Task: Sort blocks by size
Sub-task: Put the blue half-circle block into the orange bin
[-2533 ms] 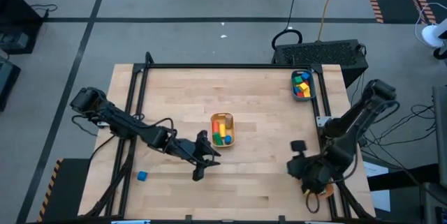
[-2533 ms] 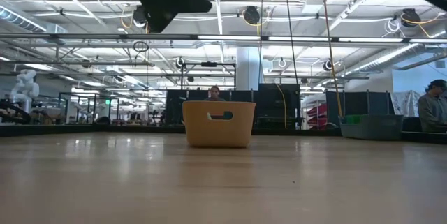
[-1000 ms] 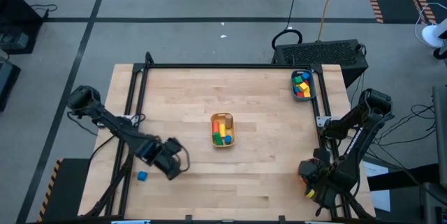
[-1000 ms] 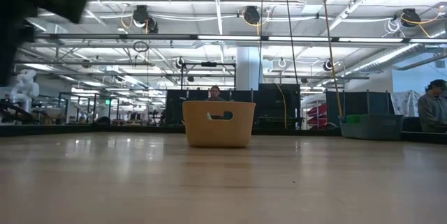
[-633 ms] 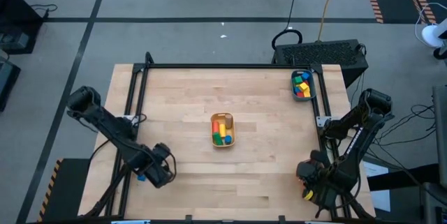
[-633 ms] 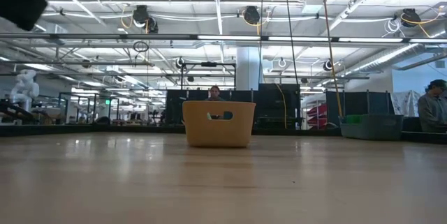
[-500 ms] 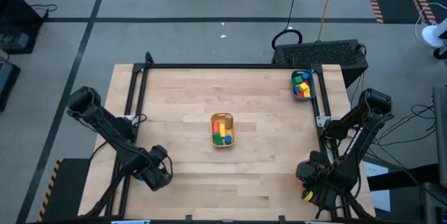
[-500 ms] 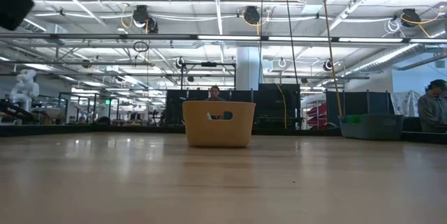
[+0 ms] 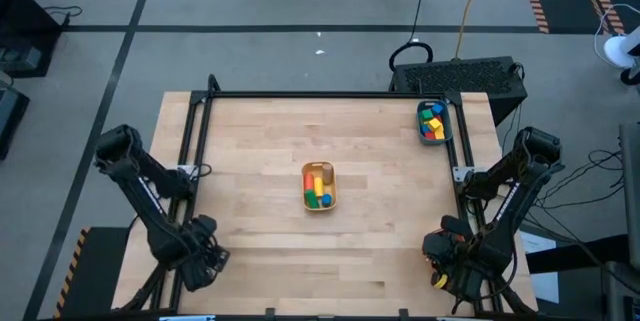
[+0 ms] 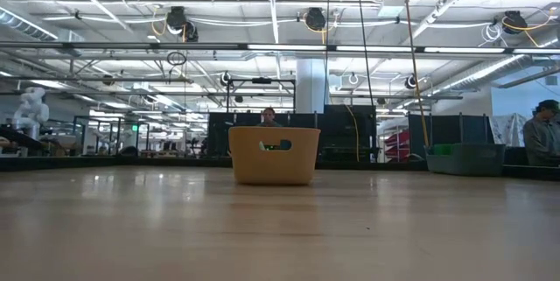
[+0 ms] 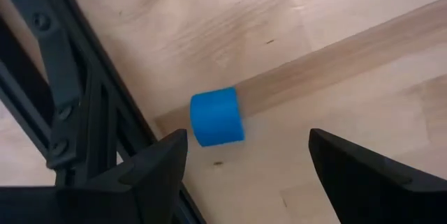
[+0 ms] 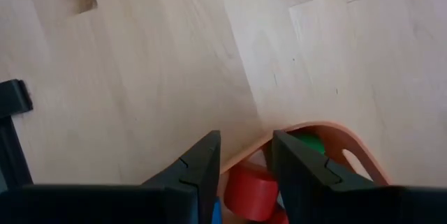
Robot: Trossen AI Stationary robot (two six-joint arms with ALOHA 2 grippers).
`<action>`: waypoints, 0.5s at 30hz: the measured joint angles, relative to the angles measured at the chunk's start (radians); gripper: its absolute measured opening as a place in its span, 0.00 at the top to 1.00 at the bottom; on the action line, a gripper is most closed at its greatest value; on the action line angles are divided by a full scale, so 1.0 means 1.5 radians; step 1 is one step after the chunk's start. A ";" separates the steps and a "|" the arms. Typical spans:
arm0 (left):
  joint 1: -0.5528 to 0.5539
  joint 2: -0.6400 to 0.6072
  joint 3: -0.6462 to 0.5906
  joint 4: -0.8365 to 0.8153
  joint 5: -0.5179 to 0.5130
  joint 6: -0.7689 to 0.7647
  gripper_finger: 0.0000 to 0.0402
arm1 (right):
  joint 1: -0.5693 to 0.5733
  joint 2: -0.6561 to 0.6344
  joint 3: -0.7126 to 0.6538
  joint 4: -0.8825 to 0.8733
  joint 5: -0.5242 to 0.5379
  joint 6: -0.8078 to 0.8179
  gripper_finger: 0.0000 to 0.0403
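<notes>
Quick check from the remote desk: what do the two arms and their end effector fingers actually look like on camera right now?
Both arms are dark, jointed links with rounded joint housings and thin black cables along them. The left end effector has two matte black, wedge-shaped fingers. The right end effector has similar flat black fingers. White lettering is visible along the arm links.

Bench [image 9: 380, 251] surface mostly bare wood; wide open lanes across the middle and front.

Obstacles:
- Yellow bin [image 9: 319, 186] at centre, standing alone with free wood on all sides. Low view shows it as the one upright wall mid-bench.
- Teal bin [image 9: 433, 122] tight in the far right corner against the black frame rail [image 9: 320, 94].
- Orange bin [image 12: 328, 147] at near right edge, directly under the right gripper [image 12: 243, 155]; narrow finger gap over its rim.
- Blue block [image 11: 217, 116] near front left corner, close beside the dark frame strut [image 11: 77, 105]; left gripper [image 11: 244, 155] spread wide around it. Clearance on the strut side looks thin, hard to judge.
</notes>
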 joint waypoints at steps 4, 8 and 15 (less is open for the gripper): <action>-0.019 0.028 0.000 0.001 0.008 -0.034 0.26 | 0.000 0.000 0.000 0.000 0.020 -0.002 0.71; -0.025 0.074 -0.001 0.018 0.036 -0.030 0.26 | 0.000 0.000 0.000 0.000 0.026 -0.009 0.71; -0.025 0.099 -0.001 0.018 0.038 -0.020 0.27 | 0.000 0.000 0.000 0.001 0.028 -0.017 0.71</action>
